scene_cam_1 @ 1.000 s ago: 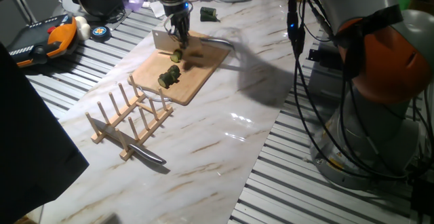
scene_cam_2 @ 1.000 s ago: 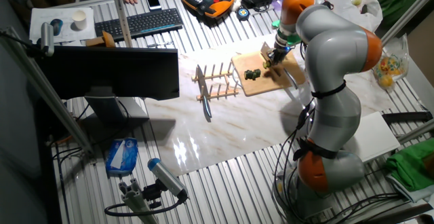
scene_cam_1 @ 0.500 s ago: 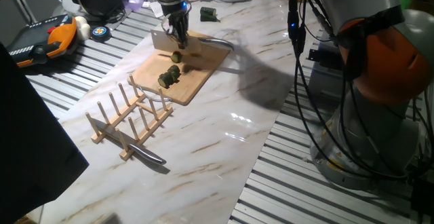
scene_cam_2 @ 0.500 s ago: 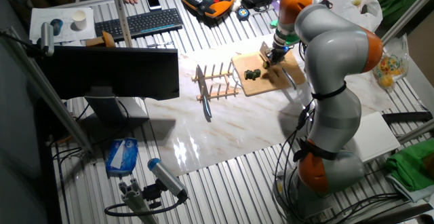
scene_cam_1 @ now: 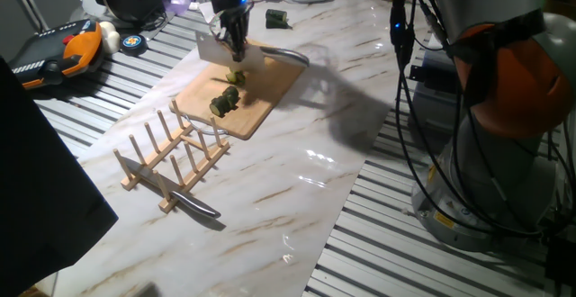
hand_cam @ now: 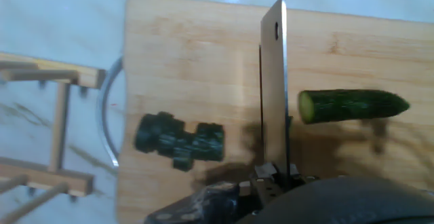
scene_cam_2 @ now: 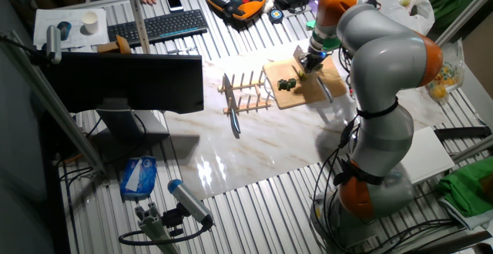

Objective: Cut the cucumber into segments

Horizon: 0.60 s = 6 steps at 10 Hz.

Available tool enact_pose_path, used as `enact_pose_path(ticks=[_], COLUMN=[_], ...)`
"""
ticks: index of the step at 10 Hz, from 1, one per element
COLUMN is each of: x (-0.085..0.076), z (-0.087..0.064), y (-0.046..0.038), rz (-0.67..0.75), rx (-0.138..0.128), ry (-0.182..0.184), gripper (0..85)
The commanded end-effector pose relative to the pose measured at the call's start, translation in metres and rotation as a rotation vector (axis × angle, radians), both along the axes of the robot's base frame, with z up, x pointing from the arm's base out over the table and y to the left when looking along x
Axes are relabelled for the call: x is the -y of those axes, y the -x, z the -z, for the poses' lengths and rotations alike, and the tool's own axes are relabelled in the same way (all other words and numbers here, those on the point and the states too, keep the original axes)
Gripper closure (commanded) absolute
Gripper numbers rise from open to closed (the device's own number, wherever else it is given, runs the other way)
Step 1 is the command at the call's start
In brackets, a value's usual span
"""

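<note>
On the marble tabletop's far edge lies the wooden cutting board (hand_cam: 196, 81), where the gripper (scene_cam_1: 232, 38), jaws pinching a cleaver (hand_cam: 274, 95), hangs between the cucumber (hand_cam: 352, 106) and the clustered segments (hand_cam: 180, 140) toward the dish rack (scene_cam_1: 171, 151).

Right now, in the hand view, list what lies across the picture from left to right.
Wooden rack → metal handle at the cutting board's left edge → cut segments → cleaver blade → remaining cucumber.
</note>
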<state>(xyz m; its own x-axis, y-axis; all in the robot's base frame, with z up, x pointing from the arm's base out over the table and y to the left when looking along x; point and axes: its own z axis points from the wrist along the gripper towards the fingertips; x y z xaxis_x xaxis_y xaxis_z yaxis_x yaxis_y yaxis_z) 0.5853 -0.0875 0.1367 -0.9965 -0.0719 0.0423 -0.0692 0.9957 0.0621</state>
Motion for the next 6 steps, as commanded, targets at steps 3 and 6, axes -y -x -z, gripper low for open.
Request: enact_pose_path(ticks=[3,6], x=[-0.021,-0.029], z=[-0.001,0.0], y=[0.0031,0.0065], rz=[0.023,0.035], rx=[-0.002,-0.004], ry=[0.004,0.004], gripper=[84.3,84.3])
